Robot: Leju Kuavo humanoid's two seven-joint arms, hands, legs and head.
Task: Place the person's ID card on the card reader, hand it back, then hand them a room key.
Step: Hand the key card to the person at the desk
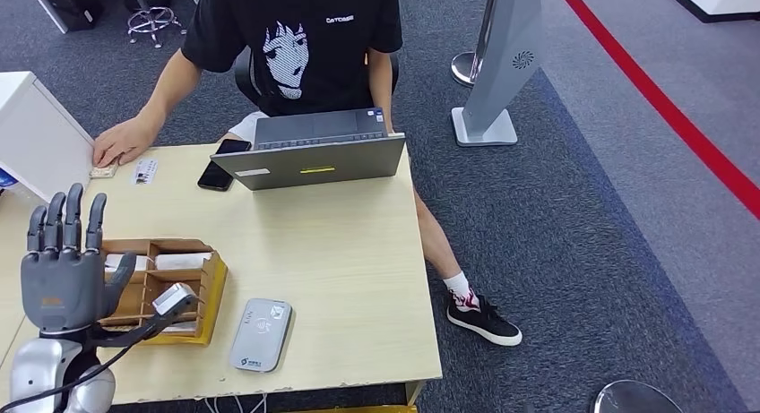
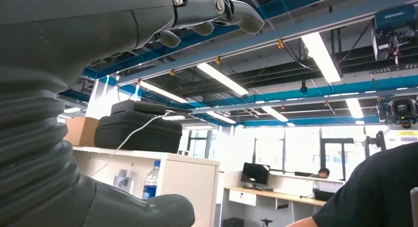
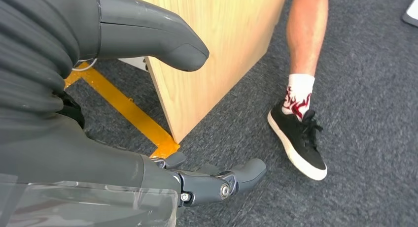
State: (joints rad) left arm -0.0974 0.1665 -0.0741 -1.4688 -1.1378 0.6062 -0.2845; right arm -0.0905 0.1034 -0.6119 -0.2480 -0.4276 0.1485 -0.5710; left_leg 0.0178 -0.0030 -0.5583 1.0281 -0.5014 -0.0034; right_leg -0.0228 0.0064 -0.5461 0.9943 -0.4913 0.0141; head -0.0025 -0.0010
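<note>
Grey carpet [image 1: 574, 207] with a red stripe [image 1: 663, 99]; fluorescent ceiling lights [image 2: 222, 79].

bright, even ceiling light; soft shadows.

Head view: high, looking down over the surface [image 1: 341, 252]. Left wrist: close, aimed up at ceiling. Right wrist: low, beside surface's corner, sharing the person's shoe [image 3: 298, 138].
</note>
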